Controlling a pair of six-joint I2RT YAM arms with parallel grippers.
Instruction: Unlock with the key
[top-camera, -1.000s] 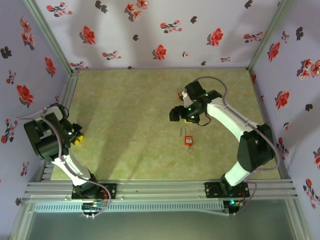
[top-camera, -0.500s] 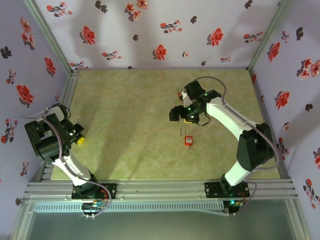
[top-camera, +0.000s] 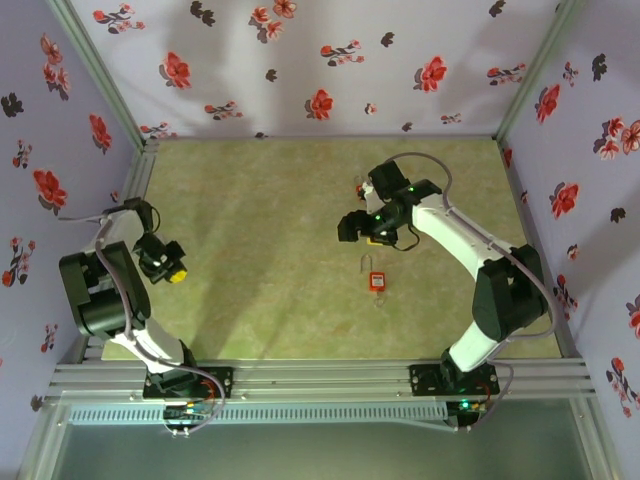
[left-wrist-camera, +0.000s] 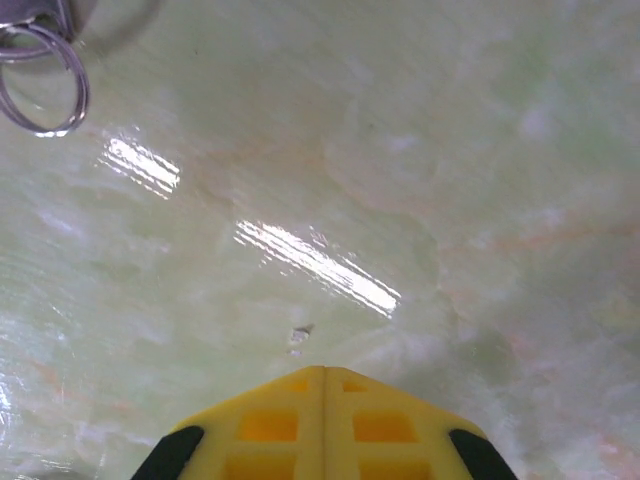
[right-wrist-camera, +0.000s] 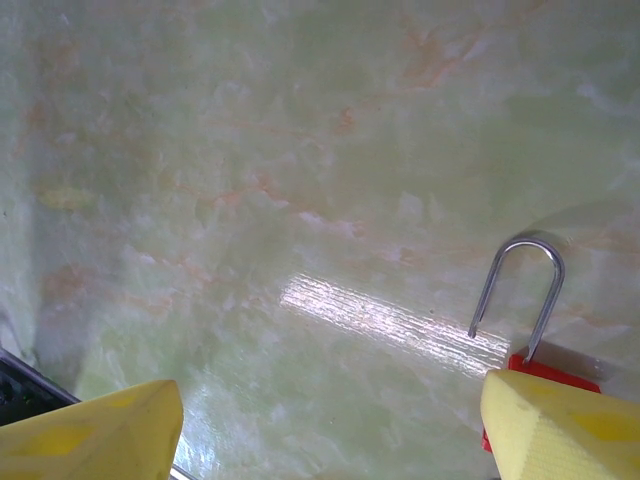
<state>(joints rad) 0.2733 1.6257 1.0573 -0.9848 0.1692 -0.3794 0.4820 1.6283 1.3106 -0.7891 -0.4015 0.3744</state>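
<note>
My left gripper (top-camera: 175, 272) is pinched shut and empty near the left edge of the glossy green marbled tabletop (top-camera: 270, 300), with metal rings (left-wrist-camera: 40, 90) lying ahead. The red padlock (top-camera: 377, 281) lies right of centre. Just beyond it is my right gripper (top-camera: 362, 228), wide open and empty. Floral walls (top-camera: 300, 60) enclose everything. Since a second ago my left wrist has swung inward.

Overhead cam, wrist cams close (shared table (top-camera: 280, 230))
</note>
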